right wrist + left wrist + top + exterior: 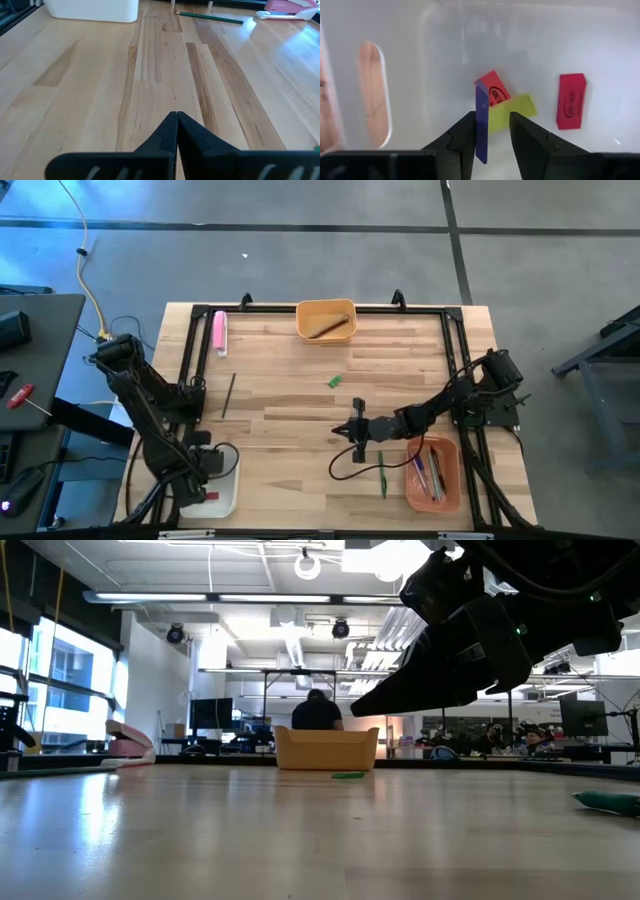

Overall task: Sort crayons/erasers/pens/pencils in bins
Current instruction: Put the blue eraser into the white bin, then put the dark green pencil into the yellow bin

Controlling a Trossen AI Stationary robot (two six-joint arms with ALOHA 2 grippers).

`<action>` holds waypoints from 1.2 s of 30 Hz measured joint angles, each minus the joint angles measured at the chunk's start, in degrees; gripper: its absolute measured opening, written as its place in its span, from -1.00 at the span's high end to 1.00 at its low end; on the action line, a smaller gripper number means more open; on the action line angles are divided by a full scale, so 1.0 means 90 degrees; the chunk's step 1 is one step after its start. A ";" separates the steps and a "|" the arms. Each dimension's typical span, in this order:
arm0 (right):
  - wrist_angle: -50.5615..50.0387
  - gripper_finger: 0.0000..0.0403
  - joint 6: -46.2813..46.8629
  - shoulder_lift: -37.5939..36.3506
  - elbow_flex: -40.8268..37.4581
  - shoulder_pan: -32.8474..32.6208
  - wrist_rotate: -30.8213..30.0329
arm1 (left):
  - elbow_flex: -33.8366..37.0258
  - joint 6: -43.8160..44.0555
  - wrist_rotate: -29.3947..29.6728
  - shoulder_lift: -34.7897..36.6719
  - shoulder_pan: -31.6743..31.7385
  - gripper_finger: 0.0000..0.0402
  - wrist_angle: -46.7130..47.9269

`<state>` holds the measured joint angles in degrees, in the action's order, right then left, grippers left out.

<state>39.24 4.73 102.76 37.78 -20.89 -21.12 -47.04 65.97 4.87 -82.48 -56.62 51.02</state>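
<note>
My left gripper point(490, 125) is open over the white shallow bin point(222, 498) at the table's near left corner. A purple eraser point(481, 120) stands on edge between its fingers. Two red erasers point(571, 100) and a yellow one point(517, 111) lie on the bin's floor. My right gripper point(355, 427) is shut and empty above the table's middle; it also shows in its wrist view point(176, 116). A green eraser point(334, 381) and a dark pencil point(228, 395) lie flat on the table. A green pen point(381, 473) lies beside the salmon-orange bin point(432, 475), which holds pens. My left gripper has the purple eraser's flat side point(480, 137) lying against the inner side of one finger point(465, 135). The other finger point(530, 137) stands apart from it. The fingers point down into the bin. The eraser's lower end is hidden, so I cannot tell whether it rests on the bin's floor.
The yellow-orange bin point(326, 320) at the far edge holds a brown pencil. A thick pink bar point(219, 330) lies at the far left. A black frame point(196, 350) runs along the table's edges. A person sits in the room beyond the table point(317, 712).
</note>
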 joint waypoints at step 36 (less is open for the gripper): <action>0.0003 1.00 -0.0240 0.0000 0.0000 0.0029 0.0000 | 0.0203 0.0260 0.0099 -0.0002 0.0254 0.00 0.0338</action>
<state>39.27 2.57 102.76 37.78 -20.62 -21.12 -45.21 68.31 5.76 -82.50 -54.33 54.06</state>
